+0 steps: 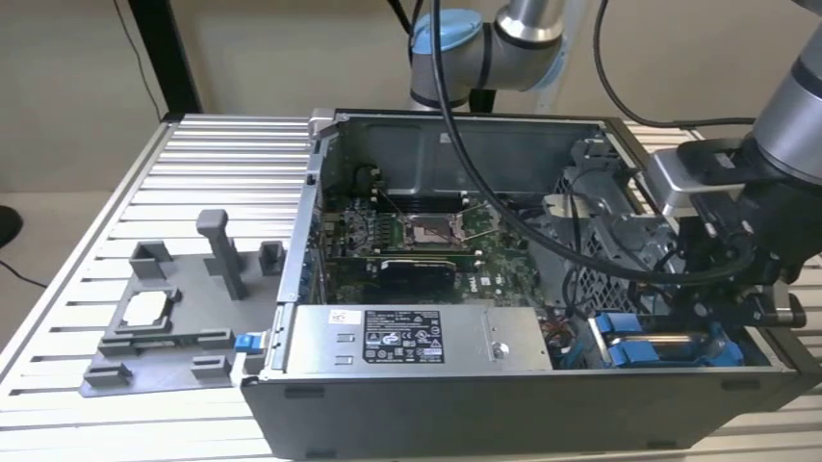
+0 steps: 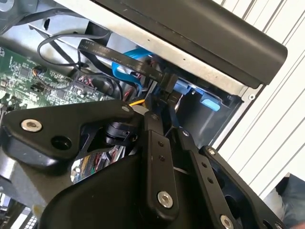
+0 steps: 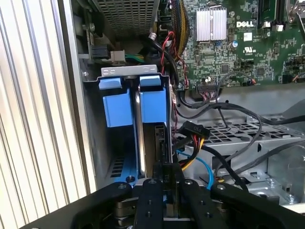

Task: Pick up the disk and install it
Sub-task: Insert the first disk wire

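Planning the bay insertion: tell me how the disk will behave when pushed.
Likely stiff: the disk is a metal slab in a blue bracket. On edge in the bay, it should slide, not tip. The gripper isn't pinching its narrow end, so it might twist.

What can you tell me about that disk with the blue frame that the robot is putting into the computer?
The disk stands on edge in the drive bay at a corner of the open computer case, beside a second blue bracket. Its thin silvery metal edge shows, with blue plastic at its end and side. The gripper is right over its near end, the dark fingers closed together at one side of it. Whether it is fully seated cannot be told. Its label cannot be seen from here.
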